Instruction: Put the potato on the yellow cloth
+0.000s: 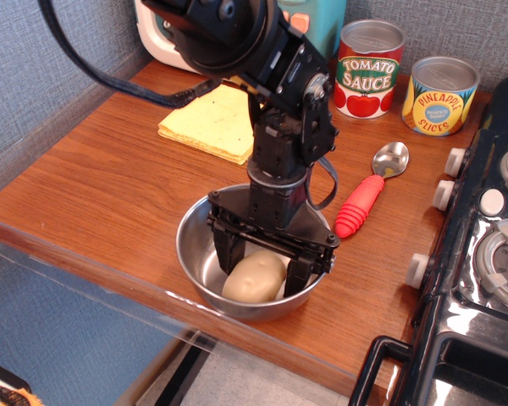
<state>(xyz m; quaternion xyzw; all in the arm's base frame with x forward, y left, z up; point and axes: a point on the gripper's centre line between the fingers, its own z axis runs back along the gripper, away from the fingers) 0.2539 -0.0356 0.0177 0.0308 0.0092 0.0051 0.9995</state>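
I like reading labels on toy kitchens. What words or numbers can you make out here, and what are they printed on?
"TOMATO SAUCE" on the red can.
"PINEAPPLE SLICES" on the yellow can; the small print in its blue middle patch is too blurred to read.
Nothing else readable.
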